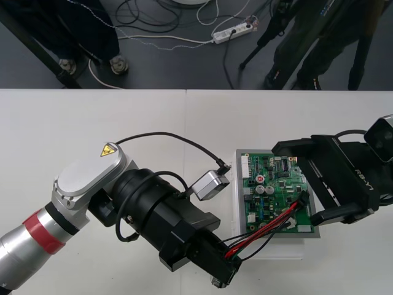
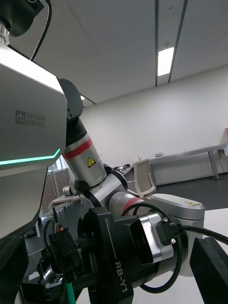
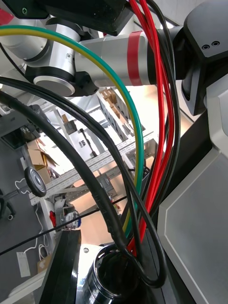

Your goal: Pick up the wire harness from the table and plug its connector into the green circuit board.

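Toward the near right part of the worktop [image 1: 123, 117], the green circuit board [image 1: 276, 190] sits on its white base [image 1: 288, 238]. The left arm reaches in from the near left corner, and its claw [image 1: 226, 267] hangs just off the base's near left corner. That claw is closed on the wire harness [image 1: 270, 227]. In the left wrist view the round metal socket [image 3: 107, 278] is pinched low between the dark fingers [image 3: 66, 266], and the red, black and green wires [image 3: 152, 95] rise out of it. From the claw, the red and black wires run across the board's near edge up to its right edge, where the small black plug [image 1: 303, 198] is up in the air above the board. The plug is not seated there.

The right claw [image 1: 295, 181] comes in from the worktop's right edge with its fingers spread wide and nothing between them. One finger lies over the board's far edge, the other by the near right corner of the base. In the right wrist view its own fingers [image 2: 211, 266] stand far apart, with the left claw [image 2: 114, 256] between them.
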`<state>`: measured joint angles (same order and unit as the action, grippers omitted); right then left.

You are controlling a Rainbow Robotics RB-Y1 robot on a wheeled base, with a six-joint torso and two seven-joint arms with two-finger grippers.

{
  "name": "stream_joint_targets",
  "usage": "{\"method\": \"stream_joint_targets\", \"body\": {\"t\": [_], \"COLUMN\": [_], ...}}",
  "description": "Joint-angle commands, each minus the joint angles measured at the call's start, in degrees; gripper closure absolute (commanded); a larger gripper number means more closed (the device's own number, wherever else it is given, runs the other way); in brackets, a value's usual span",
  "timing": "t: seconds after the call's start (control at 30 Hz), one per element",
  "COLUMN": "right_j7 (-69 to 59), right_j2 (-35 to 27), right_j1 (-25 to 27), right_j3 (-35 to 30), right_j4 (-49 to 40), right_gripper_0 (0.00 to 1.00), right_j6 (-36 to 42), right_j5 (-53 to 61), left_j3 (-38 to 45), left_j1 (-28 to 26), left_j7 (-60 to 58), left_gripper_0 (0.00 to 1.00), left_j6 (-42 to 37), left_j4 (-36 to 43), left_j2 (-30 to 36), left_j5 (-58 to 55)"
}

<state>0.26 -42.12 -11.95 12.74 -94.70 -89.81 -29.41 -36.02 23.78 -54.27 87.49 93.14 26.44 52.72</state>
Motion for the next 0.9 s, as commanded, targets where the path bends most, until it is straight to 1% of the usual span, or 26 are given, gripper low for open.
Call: {"method": "stream_joint_targets", "body": {"t": [0.03,0.13,0.23,0.73,0.9], "right_j7": [-2.0,-1.6,-1.1,-1.0,-1.3], "right_j2": [-4.7,-6.4,-7.5,-7.5,-7.8], "right_j1": [0.2,0.2,0.2,0.2,0.2], "right_j3": [4.2,6.5,6.9,7.6,9.3], "right_j4": [-2.1,-2.1,-2.5,-4.5,-4.5], "right_gripper_0": [0.0,0.0,0.0,0.0,0.0], "right_j6": [-0.2,-0.2,-0.2,-0.2,-0.2], "right_j5": [3.1,4.4,4.8,5.8,6.7], "left_j3": [-1.1,-1.5,-1.9,-2.2,-2.1], "left_j1": [2.1,2.2,2.2,2.4,2.4], "left_j7": [-2.2,-2.3,-2.4,-2.4,-2.4], "left_gripper_0": [1.0,1.0,1.0,1.0,1.0], "left_j6": [2.5,2.5,2.5,2.5,2.5], "left_j4": [0.6,0.6,0.6,0.6,0.6], "left_j2": [-1.9,-2.2,-2.3,-2.3,-2.3], "left_j5": [-1.0,-1.0,-1.2,-1.7,-2.0]}}
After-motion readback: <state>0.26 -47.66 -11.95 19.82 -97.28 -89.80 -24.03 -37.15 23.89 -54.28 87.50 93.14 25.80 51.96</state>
